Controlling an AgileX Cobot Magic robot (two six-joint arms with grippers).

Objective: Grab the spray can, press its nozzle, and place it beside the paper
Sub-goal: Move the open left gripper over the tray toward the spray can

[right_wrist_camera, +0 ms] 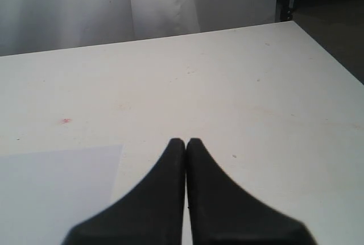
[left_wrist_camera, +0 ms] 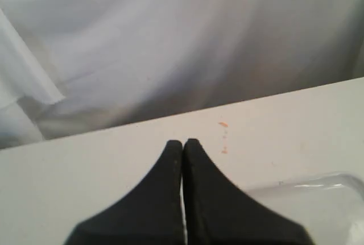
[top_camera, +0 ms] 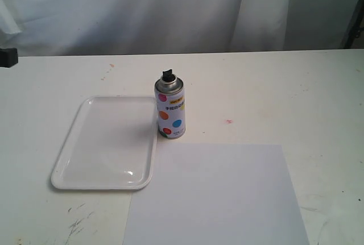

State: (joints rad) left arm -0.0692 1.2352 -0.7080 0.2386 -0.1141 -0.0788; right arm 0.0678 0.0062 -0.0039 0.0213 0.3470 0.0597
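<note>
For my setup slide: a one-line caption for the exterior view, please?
Dotted spray can, black nozzle on top, stands upright beside a white tray, just beyond the paper.

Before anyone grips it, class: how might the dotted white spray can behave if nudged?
Tall and narrow, the dotted white cylindrical spray can likely tips if pushed high; toppled, its round body probably rolls. Its glossy wall may slip.

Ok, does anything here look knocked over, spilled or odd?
Nothing much. The spray can stands upright beside the tray, and the paper lies flat. Only the table shows a pink speck and dark scuffs.
</note>
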